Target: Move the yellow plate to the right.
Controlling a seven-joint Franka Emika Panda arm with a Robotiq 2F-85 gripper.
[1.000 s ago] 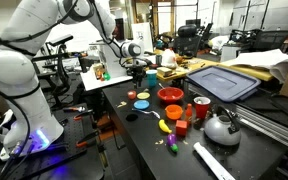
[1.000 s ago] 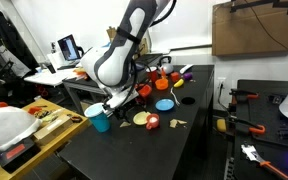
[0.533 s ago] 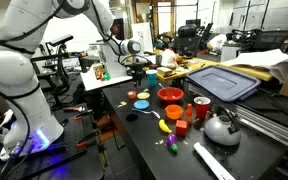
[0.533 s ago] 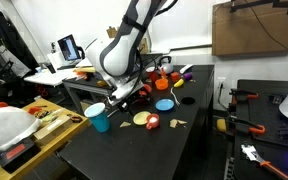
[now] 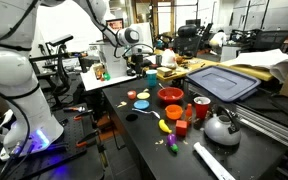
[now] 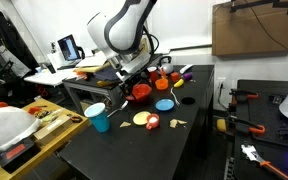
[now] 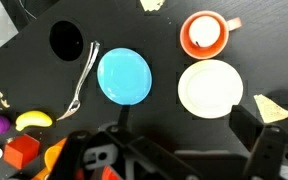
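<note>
The pale yellow plate (image 7: 210,88) lies flat on the black table, next to a blue plate (image 7: 124,76). In the wrist view it sits just beyond the gap of my gripper (image 7: 184,138). The dark fingers (image 7: 256,130) stand wide apart with nothing between them. The yellow plate (image 6: 142,119) and the blue plate (image 6: 164,104) also show in an exterior view. There the gripper (image 6: 126,82) hangs well above the table, clear of both. In an exterior view the gripper (image 5: 136,64) hovers over the far end of the table, with the plate (image 5: 141,105) below it.
An orange cup (image 7: 204,33) stands close beyond the yellow plate, and a fork (image 7: 81,85) lies left of the blue plate. A teal cup (image 6: 99,118), a red bowl (image 5: 170,96), a kettle (image 5: 221,127), toy fruit and blocks (image 7: 22,150) crowd the table.
The arm has risen and swung back from low over the table. The gripper now hangs higher above the plates, still open. No object has moved.
</note>
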